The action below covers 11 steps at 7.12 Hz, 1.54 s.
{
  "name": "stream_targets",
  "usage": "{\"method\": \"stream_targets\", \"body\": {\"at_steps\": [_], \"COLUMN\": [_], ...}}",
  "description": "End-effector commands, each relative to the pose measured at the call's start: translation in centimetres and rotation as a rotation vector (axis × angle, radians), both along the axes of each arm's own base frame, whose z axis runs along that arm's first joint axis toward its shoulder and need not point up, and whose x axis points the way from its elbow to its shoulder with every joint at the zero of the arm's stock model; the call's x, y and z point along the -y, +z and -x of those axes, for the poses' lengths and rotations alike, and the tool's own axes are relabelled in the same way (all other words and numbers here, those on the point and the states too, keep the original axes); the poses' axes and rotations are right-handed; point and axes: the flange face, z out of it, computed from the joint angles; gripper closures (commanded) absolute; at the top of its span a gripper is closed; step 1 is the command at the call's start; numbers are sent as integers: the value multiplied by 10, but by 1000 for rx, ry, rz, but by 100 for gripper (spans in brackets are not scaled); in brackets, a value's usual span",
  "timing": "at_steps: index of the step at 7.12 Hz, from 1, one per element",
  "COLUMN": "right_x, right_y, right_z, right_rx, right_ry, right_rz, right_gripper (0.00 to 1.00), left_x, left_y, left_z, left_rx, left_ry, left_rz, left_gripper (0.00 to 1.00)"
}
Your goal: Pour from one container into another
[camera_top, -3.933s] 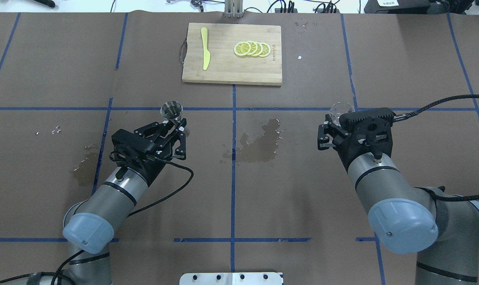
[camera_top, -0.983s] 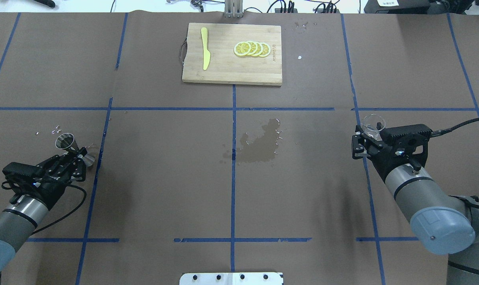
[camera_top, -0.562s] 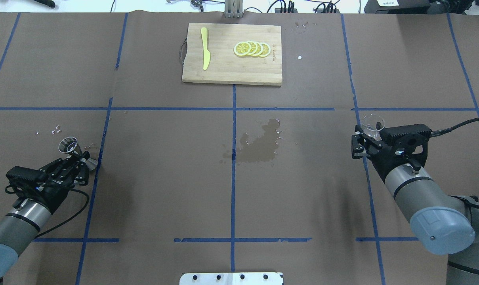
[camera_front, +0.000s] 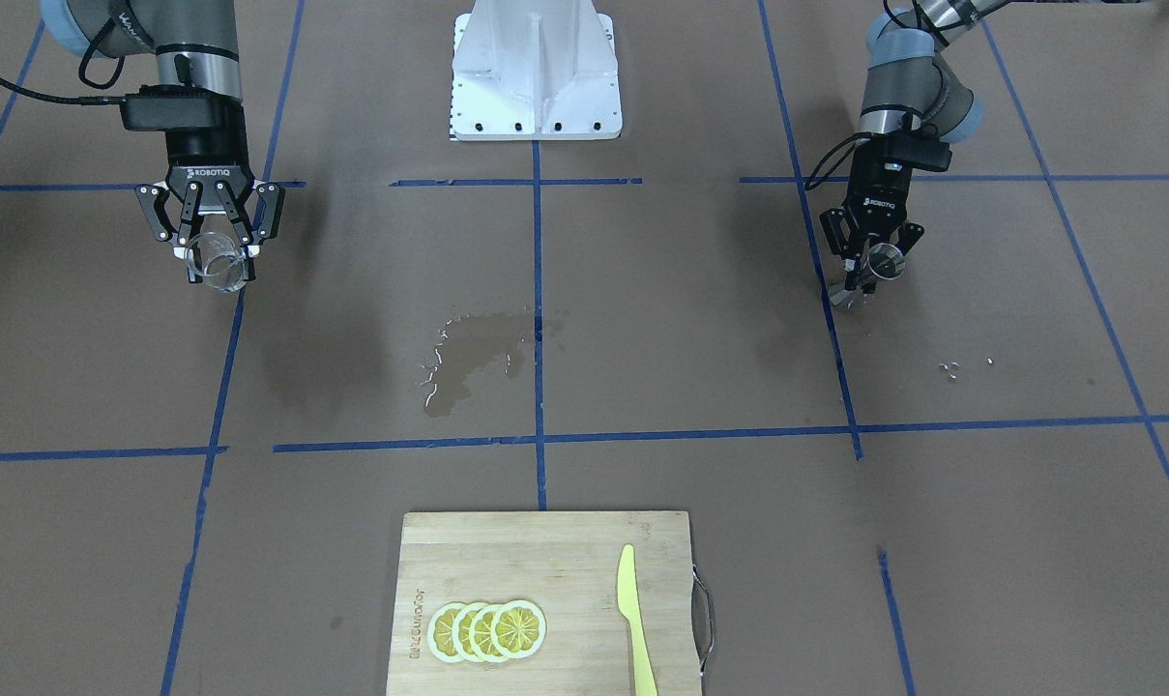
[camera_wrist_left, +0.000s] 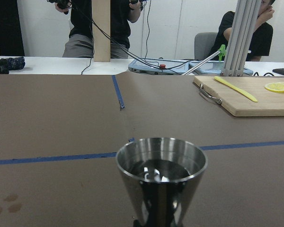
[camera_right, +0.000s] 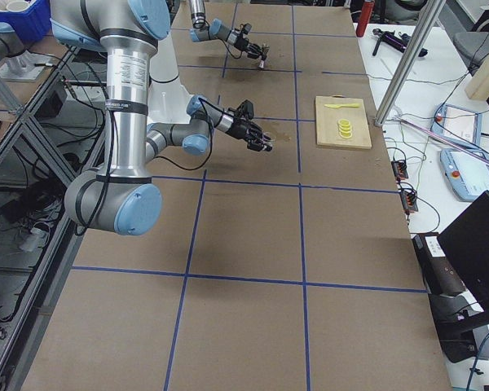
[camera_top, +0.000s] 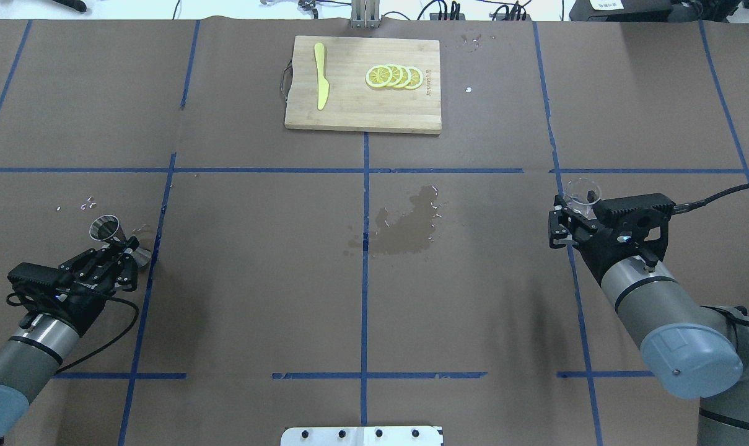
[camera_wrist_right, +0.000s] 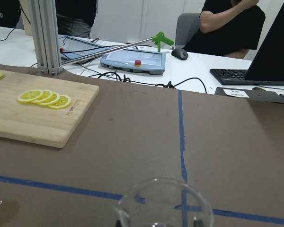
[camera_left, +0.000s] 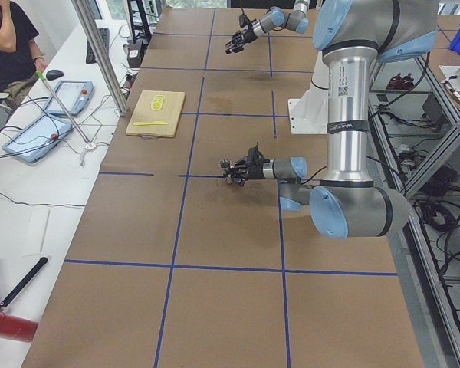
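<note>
The small clear glass cup (camera_top: 583, 192) sits upright between the fingers of my right gripper (camera_top: 573, 214), which is shut on it at the table's right side. In the front-facing view the cup (camera_front: 219, 265) hangs low in that gripper (camera_front: 212, 249), and its rim (camera_wrist_right: 163, 203) fills the bottom of the right wrist view. At the far left, my left gripper (camera_top: 124, 249) is shut on the waist of the metal jigger (camera_top: 105, 228). Its open cone (camera_wrist_left: 161, 172) faces up, with dark liquid showing inside. The front-facing view shows the jigger (camera_front: 882, 261) low over the table, far from the cup.
A wooden cutting board (camera_top: 362, 118) at the far middle carries lemon slices (camera_top: 394, 76) and a yellow knife (camera_top: 320, 75). A wet patch (camera_top: 405, 224) darkens the paper at the centre. Small droplets (camera_top: 89, 202) lie beyond the jigger. The robot's base plate (camera_top: 362, 435) is at the near edge.
Since 3.9 s ago both arms have drawn apart from the middle to the table's sides, each carrying its vessel. In the last second the left gripper shifted only slightly; the right stayed put.
</note>
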Motion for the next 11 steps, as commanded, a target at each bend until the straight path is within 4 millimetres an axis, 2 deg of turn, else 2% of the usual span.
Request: {"method": "stream_targets", "body": {"at_steps": [1, 5, 7, 9, 10, 11], "right_x": [0, 0, 0, 0, 0, 0], "right_y": [0, -5, -6, -8, -8, -8], "right_z": [0, 3, 3, 3, 3, 3], "right_rx": [1, 11, 14, 17, 17, 18], "right_ry": [0, -2, 0, -2, -2, -2], "right_rz": [0, -3, -5, -5, -5, -6], "right_gripper": [100, 100, 100, 100, 100, 100], "left_x": [0, -3, -3, -4, -4, -4], "left_y": [3, 4, 4, 4, 6, 7], "left_z": [0, -3, -3, -4, -3, -3], "left_rx": [17, 21, 29, 29, 34, 37], "left_ry": [-4, 4, 7, 9, 9, 9], "left_rz": [-5, -5, -8, -8, -8, -8], "left_gripper": [100, 100, 94, 93, 86, 85]}}
